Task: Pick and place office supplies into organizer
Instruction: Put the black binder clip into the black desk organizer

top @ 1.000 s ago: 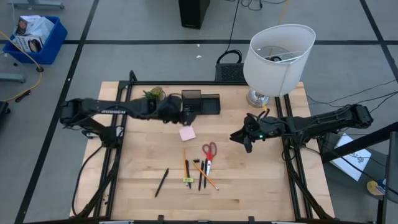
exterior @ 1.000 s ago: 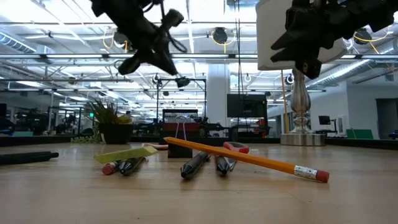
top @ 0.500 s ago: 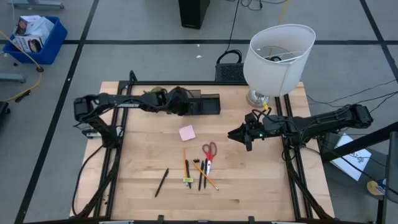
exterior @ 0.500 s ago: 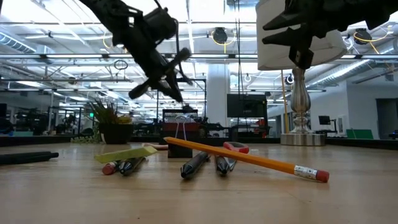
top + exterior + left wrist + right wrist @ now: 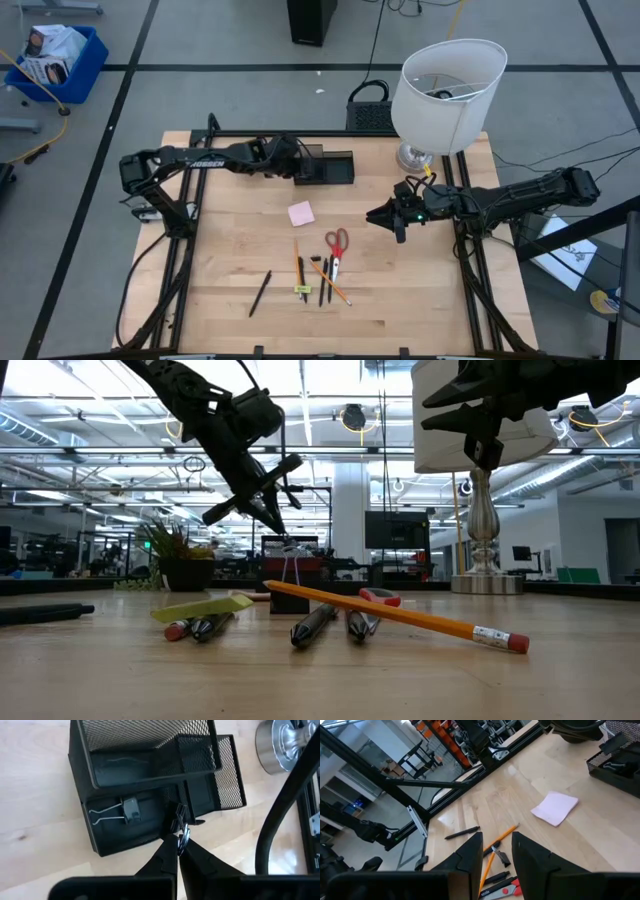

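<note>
Two dark jointed arms, white lettering on the left arm.

Site was a robotics lab in an open industrial hall: taped grey floor, ceiling trusses with strip lights, monitors behind, wooden counter on black framing.

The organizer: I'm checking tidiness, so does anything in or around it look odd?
Nothing looks damaged or spilled. One binder clip lies flat in the organizer's low tray, and the left end effector pinches a second binder clip just above it.
</note>
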You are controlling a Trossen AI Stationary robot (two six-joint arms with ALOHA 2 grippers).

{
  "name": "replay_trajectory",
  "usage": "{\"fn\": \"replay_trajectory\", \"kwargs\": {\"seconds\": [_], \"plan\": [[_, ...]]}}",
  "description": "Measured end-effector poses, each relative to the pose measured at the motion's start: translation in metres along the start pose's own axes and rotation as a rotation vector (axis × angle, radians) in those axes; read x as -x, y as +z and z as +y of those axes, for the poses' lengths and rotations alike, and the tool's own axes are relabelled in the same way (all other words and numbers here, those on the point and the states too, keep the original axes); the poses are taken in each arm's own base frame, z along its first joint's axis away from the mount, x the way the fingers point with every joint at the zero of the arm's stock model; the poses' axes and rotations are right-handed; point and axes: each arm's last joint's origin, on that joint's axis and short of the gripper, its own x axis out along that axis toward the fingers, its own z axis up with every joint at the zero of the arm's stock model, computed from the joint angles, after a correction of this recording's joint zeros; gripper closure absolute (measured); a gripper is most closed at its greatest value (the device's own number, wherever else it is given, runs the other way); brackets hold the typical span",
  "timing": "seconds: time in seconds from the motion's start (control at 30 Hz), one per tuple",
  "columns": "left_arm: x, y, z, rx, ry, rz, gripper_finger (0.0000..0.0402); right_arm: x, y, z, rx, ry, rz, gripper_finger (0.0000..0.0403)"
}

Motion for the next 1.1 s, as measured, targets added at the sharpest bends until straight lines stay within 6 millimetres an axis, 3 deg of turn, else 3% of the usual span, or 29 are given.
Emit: {"fn": "replay_trajectory", "kwargs": {"seconds": [0.33, 0.63, 0.73, 0.87, 0.97, 1.1], "plan": [[0.000, 0.000, -0.001, 0.005, -0.009, 0.001, 0.0308, 0.000, 0.000, 0.000, 0.004, -0.001, -0.001, 0.0310], [0.007, -0.011, -0.012, -0.036, -0.117, 0.115, 0.0282, 0.000, 0.001, 0.001, -0.039, 0.008, -0.005, 0.0310], [0.016, -0.020, -0.020, -0.084, -0.157, 0.125, 0.0282, 0.000, 0.002, 0.002, -0.087, 0.016, -0.022, 0.0310], [0.034, -0.035, -0.031, -0.169, -0.205, 0.132, 0.0282, -0.007, 0.000, 0.003, -0.018, 0.038, -0.025, 0.0309], [0.055, -0.047, -0.042, -0.243, -0.278, 0.119, 0.0282, -0.019, -0.011, 0.007, 0.104, 0.068, 0.026, 0.0303], [0.081, -0.061, -0.049, -0.324, -0.324, 0.101, 0.0282, -0.037, -0.028, 0.007, 0.137, 0.072, 0.089, 0.0284]]}}
